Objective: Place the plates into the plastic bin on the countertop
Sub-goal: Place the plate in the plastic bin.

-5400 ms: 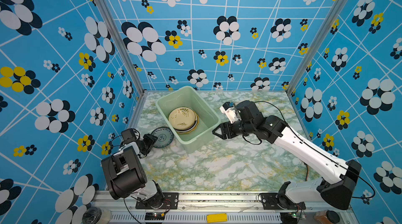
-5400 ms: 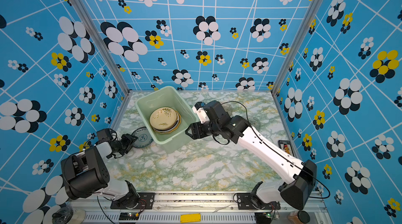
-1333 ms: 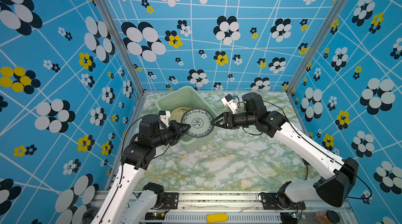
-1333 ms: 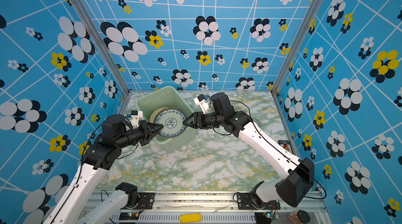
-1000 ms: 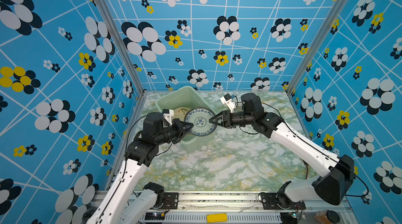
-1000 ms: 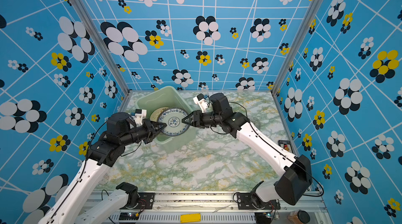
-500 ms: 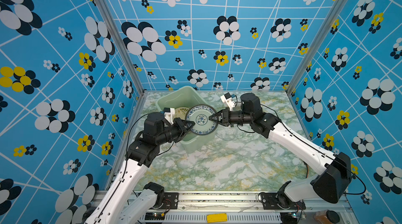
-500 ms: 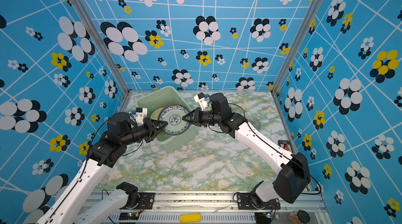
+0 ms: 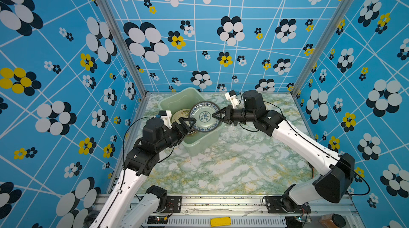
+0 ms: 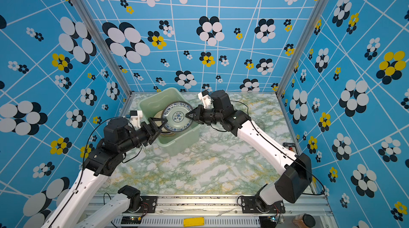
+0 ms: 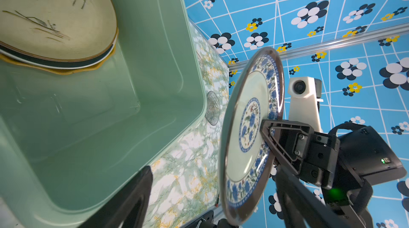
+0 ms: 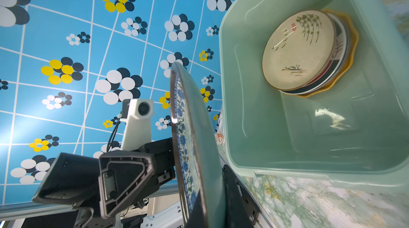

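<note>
The bin (image 9: 180, 98) sits back at the desk's (image 9: 221, 167) 11 o'clock corner, and down inside it is the stack of plates (image 9: 179, 115), over toward the bin's 9 o'clock wall. Up in the air by the bin's 3 o'clock rim hangs the raised plate (image 9: 204, 116), with the left end effector (image 9: 190, 126) at its 8 o'clock and the right end effector (image 9: 215, 115) on its rim at 3 o'clock. A lone plate (image 9: 229, 135) lies on the desk just beside the bin at 4 o'clock, under the right arm.

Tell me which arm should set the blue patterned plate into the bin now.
Right. The right claw is shut on the rim of the blue patterned plate, holding it tilted by the plastic bin. The left claw stands open, so it carries nothing.
</note>
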You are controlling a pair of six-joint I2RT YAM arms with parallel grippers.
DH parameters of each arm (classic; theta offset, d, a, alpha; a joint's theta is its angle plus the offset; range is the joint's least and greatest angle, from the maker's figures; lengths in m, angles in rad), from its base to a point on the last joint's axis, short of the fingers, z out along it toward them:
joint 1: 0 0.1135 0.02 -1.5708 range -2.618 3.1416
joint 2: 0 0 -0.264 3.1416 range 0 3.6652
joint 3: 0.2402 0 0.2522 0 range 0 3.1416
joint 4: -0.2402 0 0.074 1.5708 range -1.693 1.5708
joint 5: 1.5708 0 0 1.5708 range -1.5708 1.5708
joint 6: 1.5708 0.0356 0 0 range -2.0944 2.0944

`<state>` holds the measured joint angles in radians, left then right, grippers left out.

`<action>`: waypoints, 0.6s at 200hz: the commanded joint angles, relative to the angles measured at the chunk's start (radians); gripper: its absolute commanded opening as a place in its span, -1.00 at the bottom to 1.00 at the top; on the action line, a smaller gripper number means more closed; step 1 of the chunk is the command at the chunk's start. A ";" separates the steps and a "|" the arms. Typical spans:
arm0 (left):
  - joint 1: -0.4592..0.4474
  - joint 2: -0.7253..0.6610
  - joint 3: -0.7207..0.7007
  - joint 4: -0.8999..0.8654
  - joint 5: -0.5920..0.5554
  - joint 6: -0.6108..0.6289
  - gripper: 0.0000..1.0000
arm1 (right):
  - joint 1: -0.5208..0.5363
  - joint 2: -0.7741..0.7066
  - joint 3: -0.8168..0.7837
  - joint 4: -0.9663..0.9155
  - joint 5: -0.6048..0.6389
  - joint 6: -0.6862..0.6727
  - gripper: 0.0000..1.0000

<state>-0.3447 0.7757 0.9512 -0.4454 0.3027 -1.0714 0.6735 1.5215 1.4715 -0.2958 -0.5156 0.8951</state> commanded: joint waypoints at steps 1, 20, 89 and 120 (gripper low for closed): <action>-0.002 -0.050 0.031 -0.059 -0.153 0.129 0.92 | 0.004 0.055 0.094 -0.101 0.113 0.000 -0.85; -0.002 -0.074 0.043 -0.066 -0.213 0.222 0.99 | 0.013 0.116 0.196 -0.174 0.194 -0.003 -0.86; 0.000 -0.098 0.048 -0.067 -0.378 0.420 0.98 | 0.086 0.420 0.564 -0.391 0.457 0.080 -0.84; 0.000 -0.087 0.048 -0.075 -0.446 0.468 0.98 | 0.124 0.558 0.704 -0.445 0.558 0.187 -0.83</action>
<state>-0.3447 0.6846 0.9833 -0.5026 -0.0498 -0.6846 0.7689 2.0056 2.0800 -0.6571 -0.0868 0.9817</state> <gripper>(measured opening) 0.992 0.104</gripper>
